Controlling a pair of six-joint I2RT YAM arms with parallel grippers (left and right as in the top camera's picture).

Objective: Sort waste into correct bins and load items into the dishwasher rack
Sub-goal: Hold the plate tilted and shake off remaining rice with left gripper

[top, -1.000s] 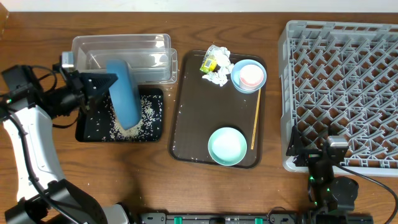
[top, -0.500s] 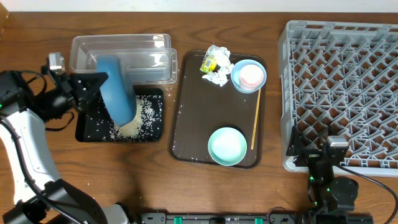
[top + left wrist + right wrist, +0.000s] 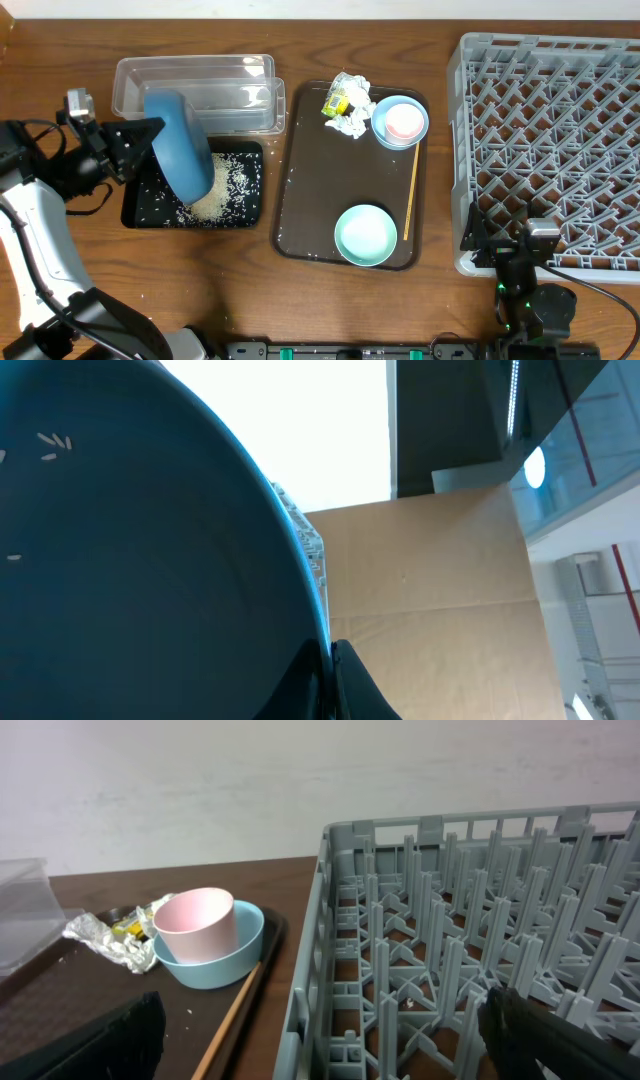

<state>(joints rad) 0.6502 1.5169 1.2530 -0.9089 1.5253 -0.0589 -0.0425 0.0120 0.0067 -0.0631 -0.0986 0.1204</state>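
Steadily: the left tool clamps the blue bowl, tilted over the black tray. Tilt steeper so rice drops inside.

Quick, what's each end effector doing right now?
Left end effector: closed, holding the bowl.
Right end effector: open, holding nothing.

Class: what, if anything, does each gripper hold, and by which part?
The left gripper clamps the blue bowl by its rim, tilted over the black tray. The right gripper holds nothing.
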